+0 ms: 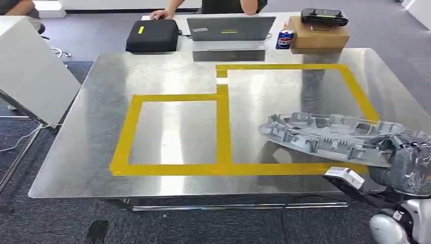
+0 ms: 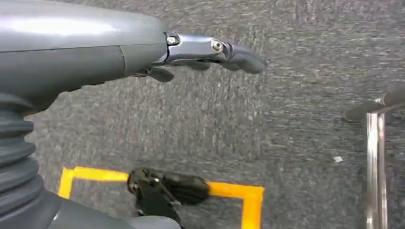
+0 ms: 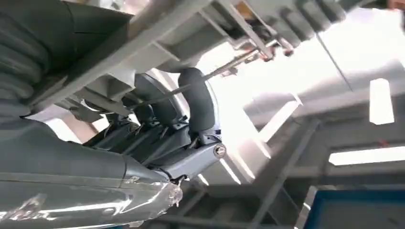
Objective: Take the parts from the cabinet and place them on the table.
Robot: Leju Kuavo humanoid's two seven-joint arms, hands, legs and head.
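Note:
A grey ribbed plastic part (image 1: 325, 134), round like a wheel cover, hangs just above the steel table (image 1: 167, 76), over the right-hand yellow-taped square (image 1: 350, 81). My right hand (image 1: 406, 160) grips its near right rim at the table's front right corner. From the right wrist camera, the dark fingers (image 3: 198, 105) curl round the part's rim (image 3: 210, 28). My left hand (image 2: 210, 52) hangs over grey carpet with its fingers stretched out and nothing in it.
A left yellow-taped square (image 1: 173, 132) lies bare. Behind the table sit a black case (image 1: 151, 34), a laptop (image 1: 229, 30), a soda can (image 1: 284, 38) and a cardboard box (image 1: 317, 33). A person (image 1: 203, 6) sits behind the far edge. A white board (image 1: 30, 71) leans at the left.

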